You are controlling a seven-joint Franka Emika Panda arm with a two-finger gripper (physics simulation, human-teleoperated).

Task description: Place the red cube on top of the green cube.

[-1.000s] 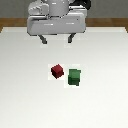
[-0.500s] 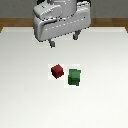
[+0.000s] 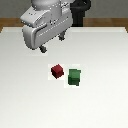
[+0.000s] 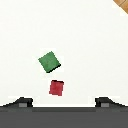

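The red cube (image 3: 57,71) rests on the white table, with the green cube (image 3: 74,77) close beside it toward the exterior view's right and slightly nearer the camera. They sit apart by a small gap. In the wrist view the red cube (image 4: 56,88) lies nearer the fingertips than the green cube (image 4: 49,61), which is turned at an angle. My gripper (image 3: 53,43) hangs above the table, behind the cubes, tilted, with its fingers (image 4: 22,102) spread wide and nothing between them.
The white table (image 3: 20,100) extends all around the cubes. A wooden floor strip (image 3: 10,22) shows beyond the table's far edge. The robot's dark base (image 3: 80,10) stands at the back.
The gripper has tilted and dropped lower, moving closer to the cubes. The cubes have not moved.
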